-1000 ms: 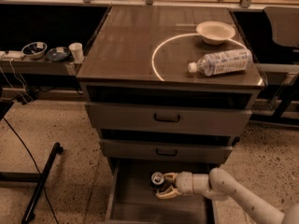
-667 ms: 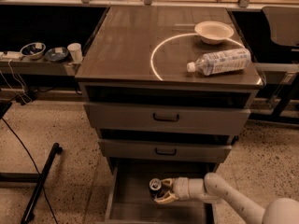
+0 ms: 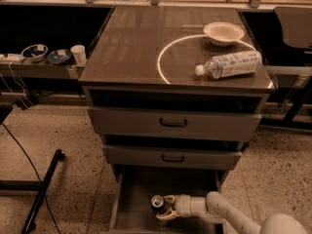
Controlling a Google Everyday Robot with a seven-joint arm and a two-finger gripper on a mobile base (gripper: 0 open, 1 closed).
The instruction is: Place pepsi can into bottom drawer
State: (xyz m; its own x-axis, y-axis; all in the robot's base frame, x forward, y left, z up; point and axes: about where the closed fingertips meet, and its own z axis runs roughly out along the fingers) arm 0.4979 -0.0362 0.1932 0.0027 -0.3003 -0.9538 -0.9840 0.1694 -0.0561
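Observation:
The bottom drawer [image 3: 139,186] of the grey cabinet is pulled open. My gripper [image 3: 164,207] reaches into it from the right, low over the tray. Its fingers [image 3: 167,198] are opening around the pepsi can [image 3: 157,202], a small dark can standing upright with its silver top showing. The can is inside the drawer, left of centre, at or just above the tray floor; I cannot tell whether it touches. The front part of the drawer is cut off by the bottom edge of the view.
The two upper drawers with black handles [image 3: 173,123] are slightly open. On the cabinet top lie a clear water bottle [image 3: 228,65] and a white bowl [image 3: 223,33]. Bowls and a cup [image 3: 78,54] sit on a shelf at the left. A black pole [image 3: 43,189] lies on the floor.
My gripper has moved down and to the left, carrying the can deeper into the bottom drawer. The cabinet and the things on top have not moved.

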